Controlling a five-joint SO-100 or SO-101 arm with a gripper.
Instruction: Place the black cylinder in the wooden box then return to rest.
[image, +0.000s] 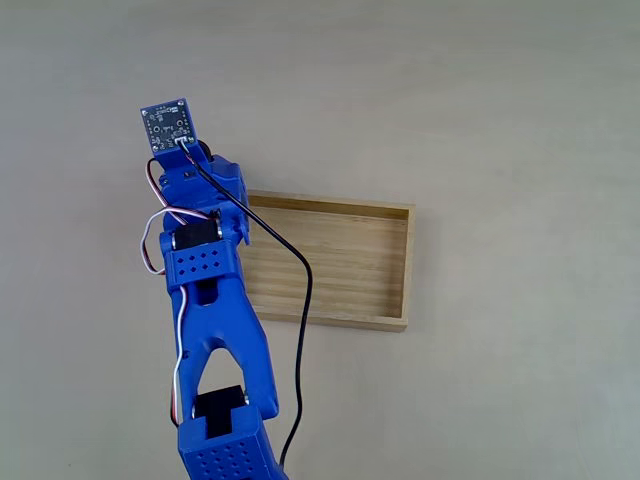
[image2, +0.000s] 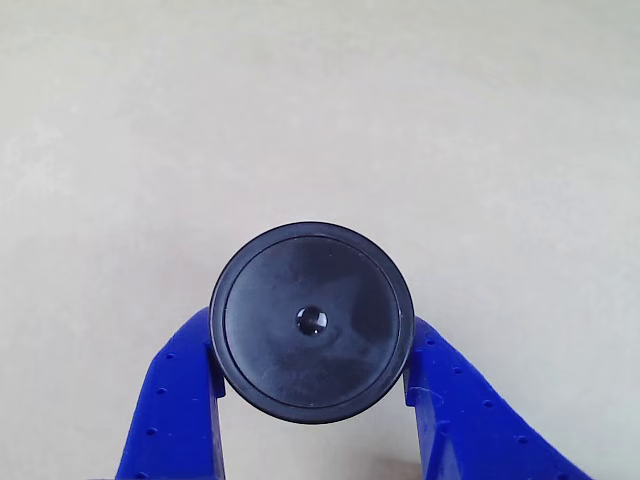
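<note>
Pincer (image2: 312, 385) clamped on the black cylinder (image2: 312, 322) in the other view, one blue finger (image2: 185, 400) pressed against each side of it, round top with its tiny dimple facing the camera. So the grab looks done. Bare pale desk (image2: 320, 110) behind the cylinder there, no wood grain around it, so apparently not over the box yet. Can't tell from that view whether the cylinder is lifted or sitting on the desk.

Moving outward, in the fixed view: blue arm (image: 215, 330) reaching up from the bottom edge, wrist end with a small circuit board (image: 168, 124) on top, hiding the pincer and cylinder underneath. Wooden box (image: 340, 262) just to the right of the wrist in that view, its near-left corner tucked under the arm, floor looking empty as far as visible.

Still left, by the look of it: carry the cylinder sideways over the low wall, let go inside, then fold back to rest. Roughly a third of the way, at a guess.

Nothing much in the way. Desk bare otherwise. Only the thin box wall to clear, plus a loose black cable (image: 303, 330) and a white wire (image: 152, 235) dangling off the arm, the cable draped across the box's left end, worth watching for a snag.
</note>
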